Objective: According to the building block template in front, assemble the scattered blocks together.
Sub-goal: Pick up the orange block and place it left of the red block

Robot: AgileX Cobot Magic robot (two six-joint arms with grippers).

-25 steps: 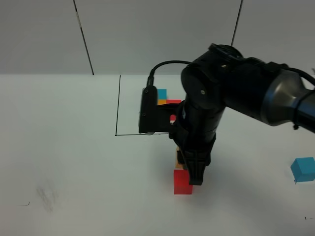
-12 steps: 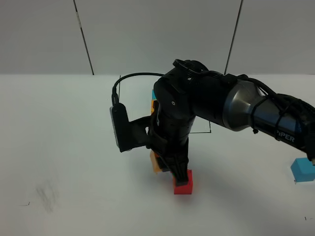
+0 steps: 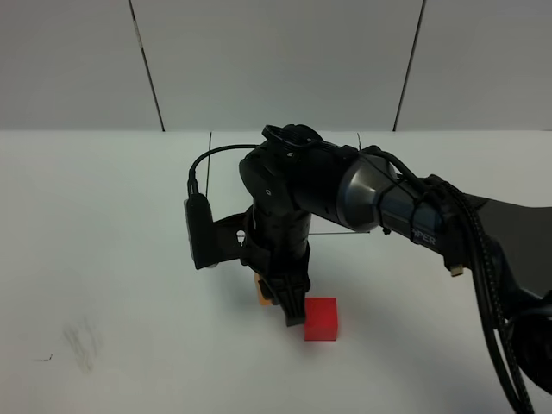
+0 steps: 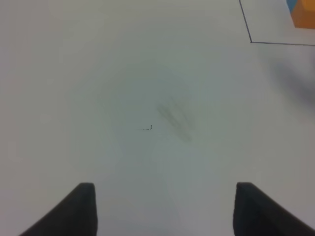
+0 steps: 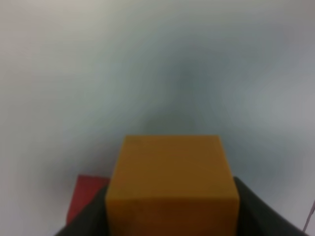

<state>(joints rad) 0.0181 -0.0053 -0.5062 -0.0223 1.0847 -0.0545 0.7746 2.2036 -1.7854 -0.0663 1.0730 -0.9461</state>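
My right gripper [image 3: 286,307] is shut on the orange cube [image 3: 260,291] and holds it low, just left of the red cube [image 3: 321,319], which sits on the white table. In the right wrist view the orange cube [image 5: 172,182] fills the space between the dark fingers [image 5: 256,214], with the red cube [image 5: 84,197] beside it. The right arm hides most of the template; only its black outline [image 3: 209,177] shows. The left wrist view shows the outline's corner [image 4: 251,42] and the template's orange cube [image 4: 303,15]. The light blue cube is hidden. My left gripper [image 4: 165,209] is open and empty.
The white table [image 3: 95,259] carries a faint grey smudge [image 3: 82,341] at the front left, which also shows in the left wrist view [image 4: 174,115]. The right arm's cable [image 3: 200,168] loops above the camera housing [image 3: 198,231].
My right arm has swung left with the orange cube, from behind the red cube to its left side. The arm now covers the template and the light blue cube at the right.
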